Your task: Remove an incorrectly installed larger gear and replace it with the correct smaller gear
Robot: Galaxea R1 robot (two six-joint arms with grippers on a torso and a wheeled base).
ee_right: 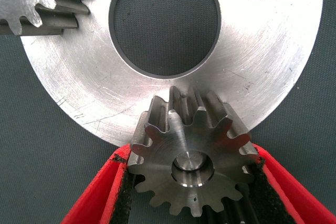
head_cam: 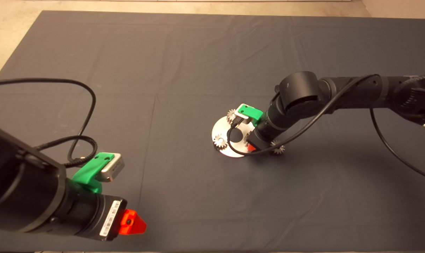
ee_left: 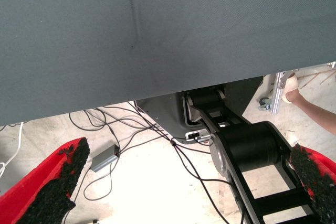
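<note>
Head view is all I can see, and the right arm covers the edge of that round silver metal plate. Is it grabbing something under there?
Observer: Yes. The right gripper has its red fingers closed on the larger gear, a brownish-silver toothed metal wheel.
Visitor: Has it lifted that gear off?
Observer: Not yet. The gear sits at the rim of the round silver plate, with a shiny pin down inside its centre hole.
Visitor: And the left arm?
Observer: The left gripper has its fingers spread wide with nothing between them.
</note>
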